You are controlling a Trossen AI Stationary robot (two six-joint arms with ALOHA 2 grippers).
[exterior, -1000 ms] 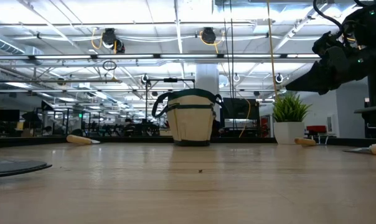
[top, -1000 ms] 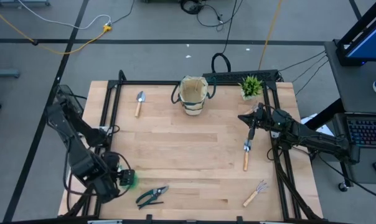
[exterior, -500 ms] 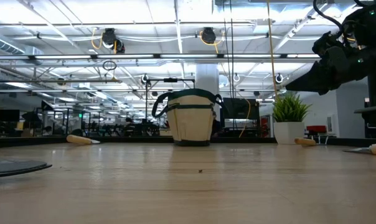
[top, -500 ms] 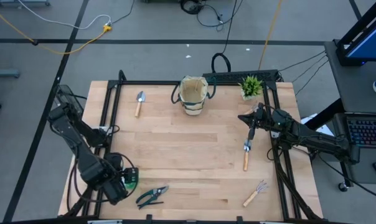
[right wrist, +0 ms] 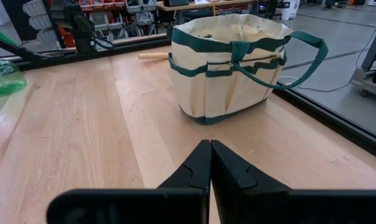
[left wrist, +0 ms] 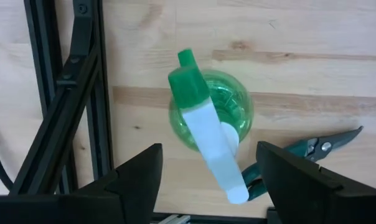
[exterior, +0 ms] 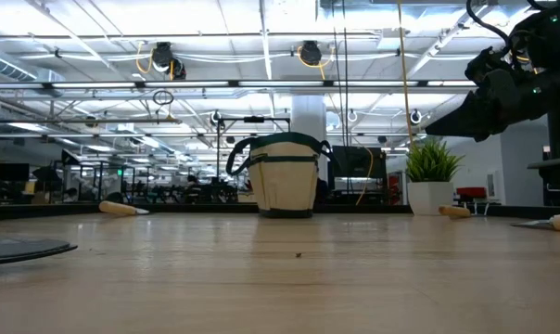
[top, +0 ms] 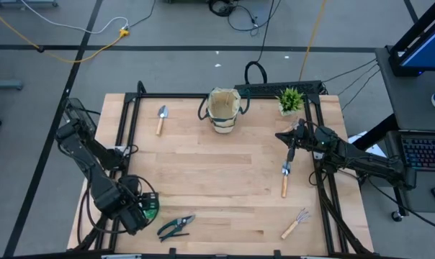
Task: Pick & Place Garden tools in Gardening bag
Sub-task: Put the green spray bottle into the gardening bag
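Shears (left wrist: 312, 152) lie beside spray bottle, half hidden by left gripper's right finger.

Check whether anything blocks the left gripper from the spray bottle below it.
Nothing visible does. The left gripper hangs open directly over the upright spray bottle; the pruning shears lie beside it, off the path.

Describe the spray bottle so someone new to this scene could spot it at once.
Start at the wooden table and go to its near left corner, where the left gripper hangs open above it. The spray bottle stands upright there, just left of the pruning shears. It is the only translucent green thing, with a green nozzle; the other tools lie flat.
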